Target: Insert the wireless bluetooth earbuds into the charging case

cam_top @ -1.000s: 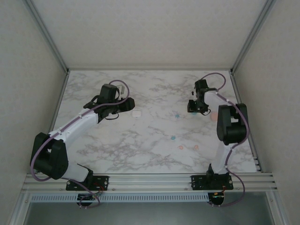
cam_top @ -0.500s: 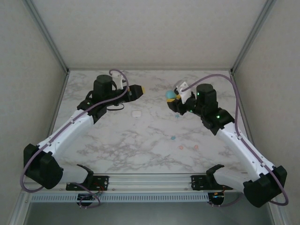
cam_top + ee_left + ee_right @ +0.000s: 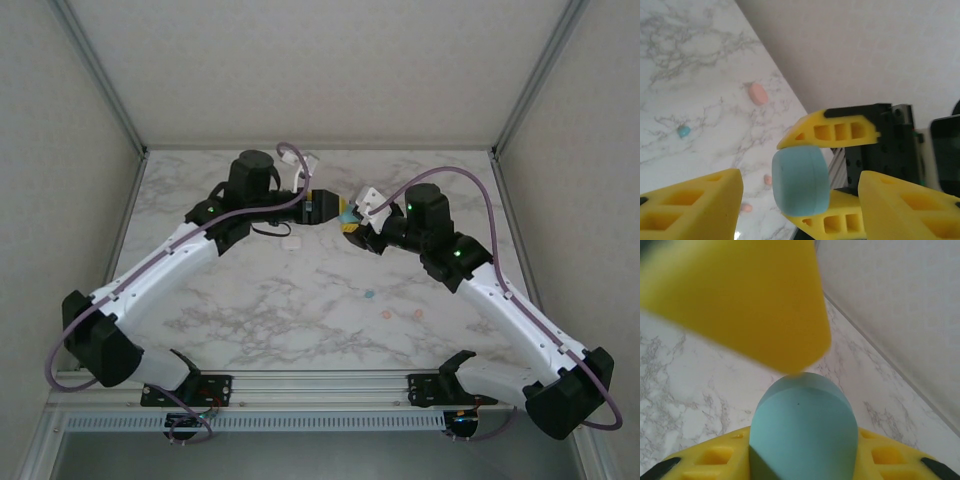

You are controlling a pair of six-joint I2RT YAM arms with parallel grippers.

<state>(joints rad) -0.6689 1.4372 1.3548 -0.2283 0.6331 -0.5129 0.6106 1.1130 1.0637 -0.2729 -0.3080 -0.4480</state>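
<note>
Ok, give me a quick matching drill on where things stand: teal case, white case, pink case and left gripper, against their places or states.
Things:
1 teal case
2 white case
3 pink case
4 left gripper

Places or states:
A open
B on the table, close to the wall
C clamped in the right gripper
D on the table, beside the left arm

Pairs: 1-C, 2-D, 3-B, 4-A
</note>
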